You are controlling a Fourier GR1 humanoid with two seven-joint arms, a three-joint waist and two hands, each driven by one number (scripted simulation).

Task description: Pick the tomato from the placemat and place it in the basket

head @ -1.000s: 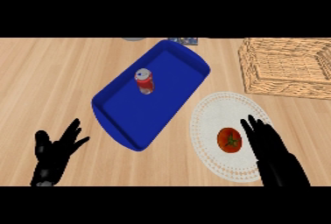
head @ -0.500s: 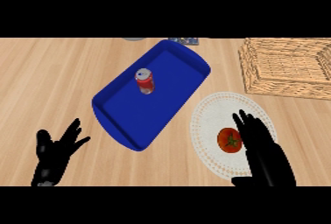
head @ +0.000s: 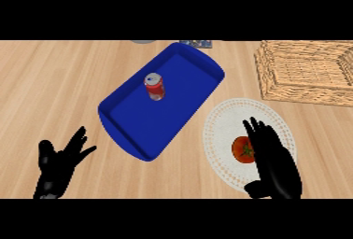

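Observation:
A red tomato [head: 241,150] lies on a round white lacy placemat [head: 228,116] at the lower right of the wooden counter. My right hand [head: 274,161] is over the placemat, open with straight fingers, just right of the tomato and covering its right side. The woven wicker basket [head: 307,70] stands at the upper right, beyond the placemat. My left hand [head: 59,163] rests open at the lower left, fingers up.
A blue tray [head: 138,121] lies slantwise in the middle of the counter, with a red soda can [head: 155,87] on it. A grey object [head: 143,41] and a dark patterned one [head: 198,44] show at the far edge.
My right hand has slid left over the placemat and now overlaps the tomato's right side. The left hand has not moved.

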